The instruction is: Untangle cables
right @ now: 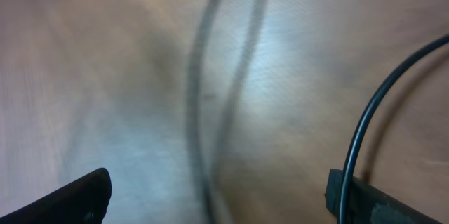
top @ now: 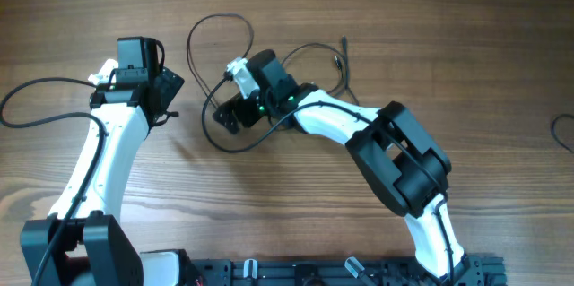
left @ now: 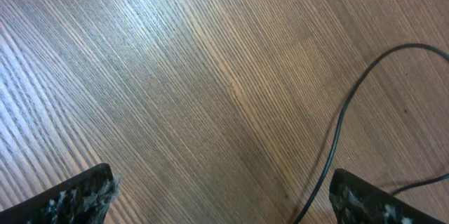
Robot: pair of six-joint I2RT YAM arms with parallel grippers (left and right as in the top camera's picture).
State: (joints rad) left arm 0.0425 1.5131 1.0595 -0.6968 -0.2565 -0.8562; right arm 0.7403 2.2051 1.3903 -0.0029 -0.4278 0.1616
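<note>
Currently hovers the right gripper (right: 219,182) over the cables (right: 358,129), loose black loops at the middle of the table (top: 404,17), jaws spread wide and gripping nothing, one blurred strand between them. Holds the left gripper (left: 222,175) just left of the loops, equally wide and empty, over bare wood with one strand beside a jaw.

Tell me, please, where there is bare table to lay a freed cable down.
Bare table lies right of the right arm, past the plug end, and in the front strip between the two arms. Crowded: the middle, where the cables loop around the open right gripper, with the left gripper close beside.
</note>
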